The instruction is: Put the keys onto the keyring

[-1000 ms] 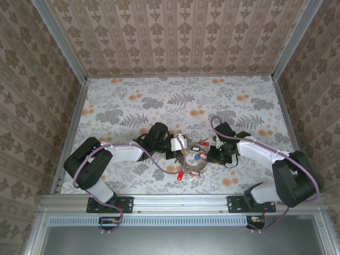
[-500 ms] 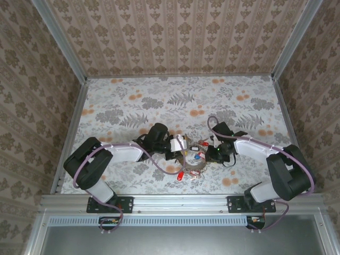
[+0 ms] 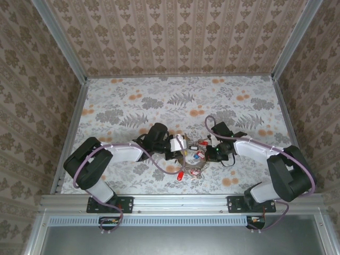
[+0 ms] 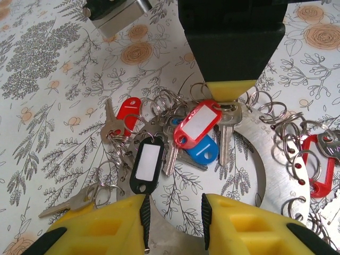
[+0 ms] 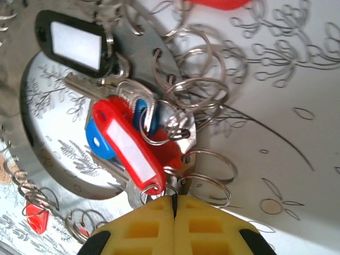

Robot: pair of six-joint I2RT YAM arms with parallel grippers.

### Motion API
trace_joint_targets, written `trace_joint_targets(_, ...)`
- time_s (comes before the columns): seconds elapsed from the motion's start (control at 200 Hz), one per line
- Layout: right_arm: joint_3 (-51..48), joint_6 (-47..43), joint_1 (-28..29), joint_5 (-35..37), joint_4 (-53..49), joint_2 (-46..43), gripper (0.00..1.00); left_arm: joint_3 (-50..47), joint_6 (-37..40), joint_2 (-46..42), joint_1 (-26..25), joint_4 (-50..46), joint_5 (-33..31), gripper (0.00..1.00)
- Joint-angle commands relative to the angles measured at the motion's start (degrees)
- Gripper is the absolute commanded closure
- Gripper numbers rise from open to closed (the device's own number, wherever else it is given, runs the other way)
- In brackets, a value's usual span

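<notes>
The keyring point(image 4: 281, 175) lies flat on the table point(image 3: 159, 101), midway along its near edge, with the keys point(image 4: 226, 141) heaped on it. The right tool point(image 5: 174, 204) is clenched tight at the end of a red tag point(image 5: 127, 143). The left tool point(image 4: 175, 215) hangs above the keyring, fingers apart; it grips nothing.

The back half of the table point(image 3: 180, 95) is wide and bare, so a gripper can pass there easily. Near the front, the keys point(image 3: 191, 159) piled on the keyring point(image 4: 276, 159) sit squeezed between the left gripper point(image 3: 179, 150) and the right gripper point(image 3: 210, 151), with hardly any room. Walls point(image 3: 48, 79) close in the sides.
</notes>
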Motion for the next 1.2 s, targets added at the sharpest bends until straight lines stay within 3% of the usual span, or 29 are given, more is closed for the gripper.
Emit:
trace_joint_targets(0.0, -0.4, -4.52, 1.77, -0.98, 1.86, -4.39, 1.0, -0.68, -3.19, -2.27, 1.16, 2.34, 3.29, 0.67)
trace_joint_targets(0.13, -0.65, -8.39, 3.6, -0.96, 4.57, -7.57, 1.0, -1.86, -6.48, -2.99, 3.06, 6.66, 5.08, 0.67)
trace_joint_targets(0.66, -11.79, -28.68, 6.56, -7.59, 30.95, -20.62, 1.0, -1.07, -3.48, -6.04, 5.27, 3.45, 12.52, 0.66)
trace_joint_targets(0.94, -14.51, -37.8, 6.56, -11.49, 37.97, -19.08, 1.0, -0.27, 0.22, -4.46, 6.1, 2.15, 18.67, 0.65)
trace_joint_targets(1.195, -12.92, -49.11, 6.47, -18.94, 45.49, -12.38, 1.0, -2.02, -1.28, -3.95, 7.05, 7.18, 18.13, 0.65)
